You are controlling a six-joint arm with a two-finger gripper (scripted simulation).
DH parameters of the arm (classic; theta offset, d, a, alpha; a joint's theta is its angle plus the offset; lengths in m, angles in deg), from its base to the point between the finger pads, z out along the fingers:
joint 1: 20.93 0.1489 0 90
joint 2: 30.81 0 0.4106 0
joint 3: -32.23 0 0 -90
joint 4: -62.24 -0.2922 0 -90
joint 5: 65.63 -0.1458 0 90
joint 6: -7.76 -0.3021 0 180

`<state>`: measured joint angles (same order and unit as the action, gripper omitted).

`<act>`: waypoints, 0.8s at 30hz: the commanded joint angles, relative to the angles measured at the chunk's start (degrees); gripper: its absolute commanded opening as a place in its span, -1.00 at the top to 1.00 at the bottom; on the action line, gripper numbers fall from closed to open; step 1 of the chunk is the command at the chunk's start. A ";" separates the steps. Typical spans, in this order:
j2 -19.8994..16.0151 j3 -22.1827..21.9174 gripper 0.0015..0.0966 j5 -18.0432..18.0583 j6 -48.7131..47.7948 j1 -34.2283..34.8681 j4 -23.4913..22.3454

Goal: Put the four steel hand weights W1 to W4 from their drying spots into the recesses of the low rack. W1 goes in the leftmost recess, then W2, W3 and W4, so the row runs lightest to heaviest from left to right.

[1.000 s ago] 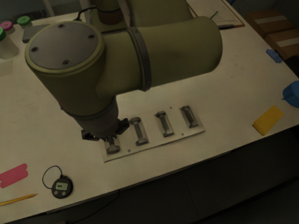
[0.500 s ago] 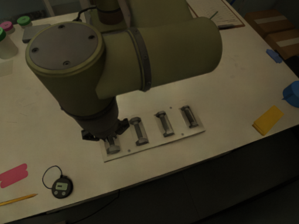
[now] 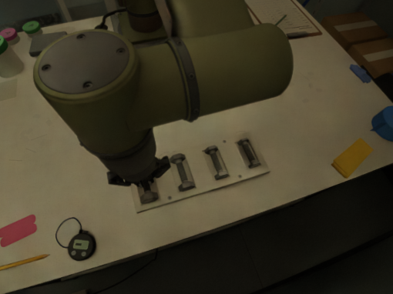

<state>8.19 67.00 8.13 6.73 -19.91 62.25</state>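
A steel hand weight (image 3: 147,194) sits in the leftmost recess of the low rack (image 3: 200,173), and it is gripped by my closed gripper (image 3: 144,184), which stands right over it. Only the weight's near end shows below the fingers; the rest is hidden by the wrist. Three more weights lie in the other recesses: one (image 3: 182,172) next to it, one (image 3: 216,162) further right, and one (image 3: 249,152) in the rightmost recess. All lie with their long axes running front to back.
Behind the rack the arm's large olive body (image 3: 162,73) covers much of the table. A stopwatch (image 3: 81,245), a pink tag (image 3: 17,230) and a pencil (image 3: 23,261) lie front left. A yellow pad (image 3: 352,157) and a blue object (image 3: 383,123) lie to the right.
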 commanded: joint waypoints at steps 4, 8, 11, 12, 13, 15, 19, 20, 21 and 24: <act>-0.08 0.52 0.86 0.23 0.00 0.00 0.06; -0.15 0.71 0.86 0.35 0.00 0.00 0.06; -0.15 0.72 0.86 0.36 0.00 0.00 0.06; -0.15 0.72 0.86 0.36 0.00 0.00 0.06; -0.15 0.72 0.86 0.35 0.00 0.00 0.06; -0.15 0.71 0.86 0.35 0.00 0.00 0.06; -0.13 0.66 0.86 0.32 0.00 0.00 0.06; -0.12 0.65 0.86 0.32 0.00 0.00 0.06; -0.12 0.64 0.86 0.31 0.00 0.00 0.06; -0.09 0.59 0.86 0.28 0.00 0.00 0.06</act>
<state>7.98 67.46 8.46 6.73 -19.91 62.24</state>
